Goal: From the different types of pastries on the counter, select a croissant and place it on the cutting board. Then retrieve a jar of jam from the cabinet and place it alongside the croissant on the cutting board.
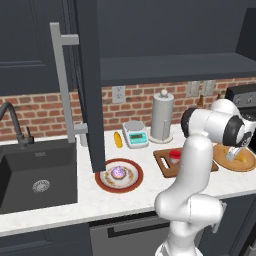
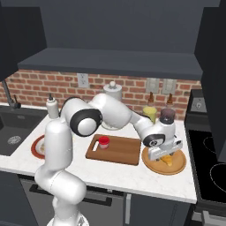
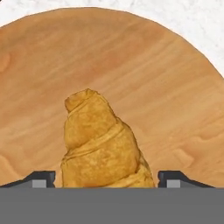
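Although the jam is already on the board, the croissant is not, so the order of the task looks reversed and most of the risk sits at the right end of the tabletop (image 1: 60, 212).

Far left, the sink (image 1: 35, 180) is a dark, matte basin set in the white speckled stone. Next to it hangs the open cabinet door (image 1: 92, 85), a flat charcoal slab with a long grey bar handle; an arm swinging back that way could clip it. Beyond it sits a red-rimmed plate (image 1: 119, 175) carrying the round purple-topped cake (image 1: 118, 172), the pastry to leave alone.

In the middle lies the cutting board (image 2: 119, 150), a brown wooden rectangle, with the jar of jam (image 2: 103, 142) standing upright near its left end, squat with a red lid. A croissant set down carelessly could knock it.

At the right, on the round tan wooden plate (image 2: 176, 165), rests the croissant (image 3: 103, 142), golden, ridged and tapering. The gripper (image 2: 162, 156) hangs right over it, fingers (image 3: 41, 178) spread wide on either side of its thick end and holding nothing yet. Its flaky, sloping flanks could squirt out of a closing pinch, or the smooth plate could let it slide.
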Motion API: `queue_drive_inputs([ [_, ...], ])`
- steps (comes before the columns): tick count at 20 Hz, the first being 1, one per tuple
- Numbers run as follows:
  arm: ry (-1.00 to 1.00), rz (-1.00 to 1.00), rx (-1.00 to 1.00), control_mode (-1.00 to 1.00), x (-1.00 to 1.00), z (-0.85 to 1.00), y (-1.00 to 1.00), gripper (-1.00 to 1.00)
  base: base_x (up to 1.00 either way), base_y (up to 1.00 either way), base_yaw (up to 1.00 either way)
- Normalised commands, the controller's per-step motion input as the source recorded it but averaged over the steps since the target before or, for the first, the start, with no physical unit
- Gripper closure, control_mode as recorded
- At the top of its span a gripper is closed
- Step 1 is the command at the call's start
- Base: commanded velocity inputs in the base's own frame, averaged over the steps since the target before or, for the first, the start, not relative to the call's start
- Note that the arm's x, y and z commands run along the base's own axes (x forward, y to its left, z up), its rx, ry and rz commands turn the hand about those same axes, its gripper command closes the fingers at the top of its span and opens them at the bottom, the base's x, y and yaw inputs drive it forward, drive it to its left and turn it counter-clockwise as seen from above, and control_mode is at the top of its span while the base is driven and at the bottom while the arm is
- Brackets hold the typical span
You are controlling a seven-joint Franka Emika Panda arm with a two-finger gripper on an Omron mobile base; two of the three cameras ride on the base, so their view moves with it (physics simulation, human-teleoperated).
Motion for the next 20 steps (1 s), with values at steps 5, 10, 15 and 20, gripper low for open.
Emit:
queue_drive_inputs([
  [5, 0.02, -0.04, -0.02, -1.00, -0.14, -0.51, 0.04, 1.00, 0.00, 0.00, 0.00],
  [10, 0.03, -0.05, 0.00, -1.00, 0.00, 0.56, 0.00, 1.00, 0.00, 0.00, 0.00],
  [15, 0.00, -0.03, 0.00, -1.00, -0.05, 0.74, 0.18, 1.00, 0.00, 0.00, 0.00],
  [20, 0.07, 0.00, 0.00, -1.00, -0.13, 0.20, 0.96, 1.00, 0.00, 0.00, 0.00],
])
